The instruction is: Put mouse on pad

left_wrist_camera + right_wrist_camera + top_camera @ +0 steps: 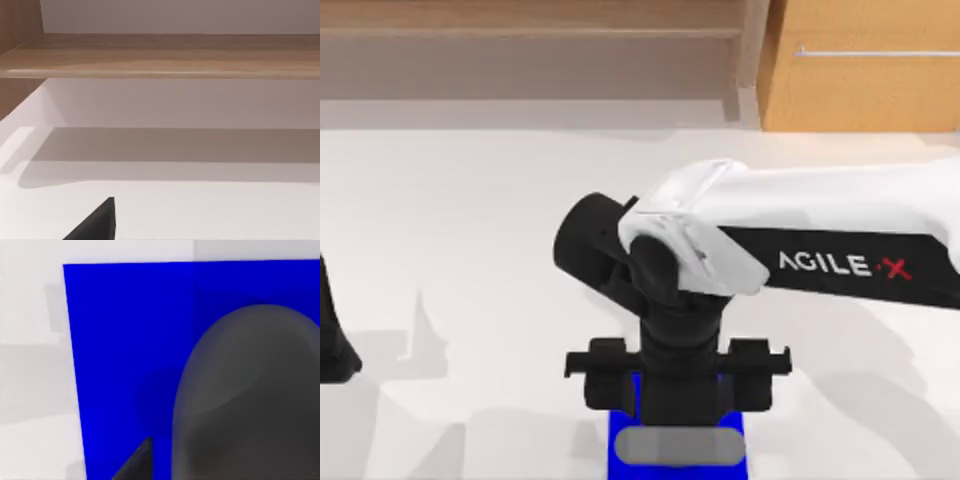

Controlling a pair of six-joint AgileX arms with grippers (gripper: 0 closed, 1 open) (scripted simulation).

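Mouse: a grey, rounded body lying flat on the pad, at the bottom centre of the top view. In the right wrist view the mouse fills the lower right of the frame and rests on the bright blue pad, whose straight edge and one corner stand out against the white worktop.

Pad: a plain blue rectangle lying on the worktop at the bottom edge of the top view, partly covered by the right arm's wrist.

Right pincer: positioned directly above the mouse and pad, pointing down. The white arm reaches in from the right edge of the top view. A dark fingertip shows beside the mouse, over the pad. The fingers are spread, not closed on the mouse.

Left arm: parked at the left edge of the top view, well apart from the pad. A dark finger shows at the bottom of the left wrist view, above bare worktop; the left pincer's state cannot be told.
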